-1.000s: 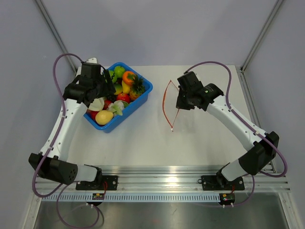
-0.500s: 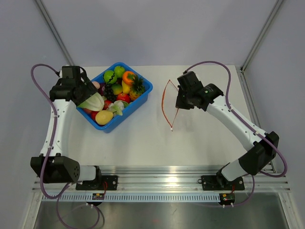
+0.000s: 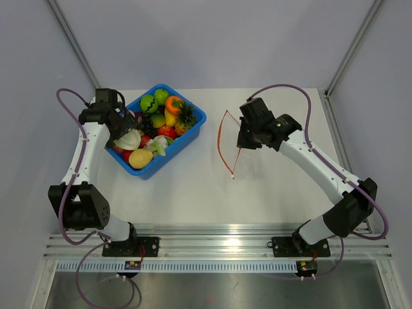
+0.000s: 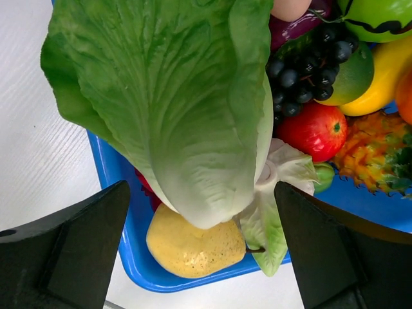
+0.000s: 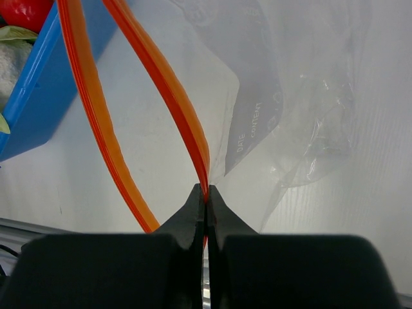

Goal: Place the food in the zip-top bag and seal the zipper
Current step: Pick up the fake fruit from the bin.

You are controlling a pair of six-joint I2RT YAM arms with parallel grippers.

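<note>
Left gripper is open over the lettuce in the blue bin. Right gripper pinches the zipper, so the zip-top bag on the desk gapes open. Grasp the lettuce, then carry it slowly, straight into that mouth.

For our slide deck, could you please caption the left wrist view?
Left hand open over lettuce in a blue bin of toy fruit.
</note>
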